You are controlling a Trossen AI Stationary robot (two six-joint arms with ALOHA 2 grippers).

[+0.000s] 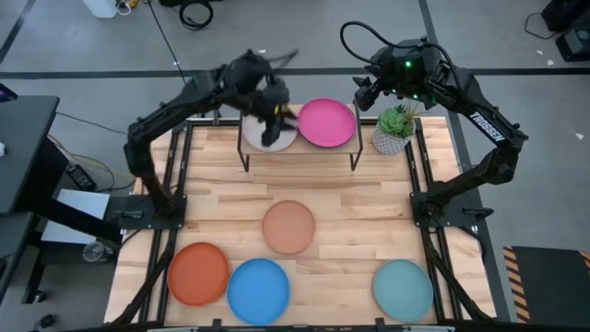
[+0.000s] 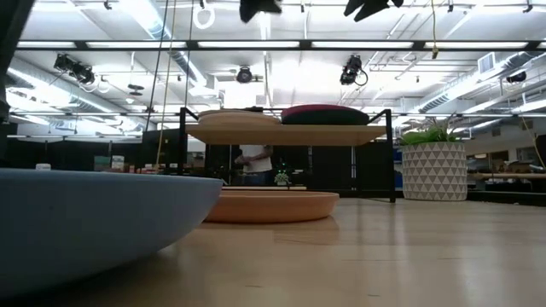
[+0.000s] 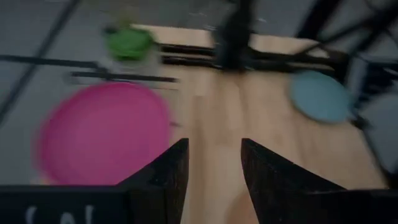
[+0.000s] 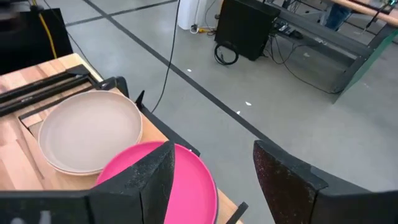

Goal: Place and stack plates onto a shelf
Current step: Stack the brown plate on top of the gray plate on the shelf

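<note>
The shelf (image 1: 300, 150) stands at the table's far edge. Its wooden top carries a pink plate (image 1: 325, 123) on the right and a cream plate (image 4: 90, 127) on the left, which seems to lie on another pale plate. Both plates also show in the low view: pink plate (image 2: 324, 113), cream plate (image 2: 239, 117). Tan (image 1: 289, 226), orange (image 1: 197, 273), blue (image 1: 258, 290) and light teal (image 1: 403, 288) plates lie flat on the table. My left gripper (image 3: 214, 162) is open, high above the cream plate. My right gripper (image 4: 214, 180) is open, above the shelf's right end beyond the pink plate (image 4: 161, 180).
A potted plant (image 1: 395, 129) in a white patterned pot stands right of the shelf, just under my right arm. The tan plate (image 2: 269, 205) lies in front of the shelf, and the blue plate (image 2: 85, 222) sits at the near edge. A person stands in the room behind.
</note>
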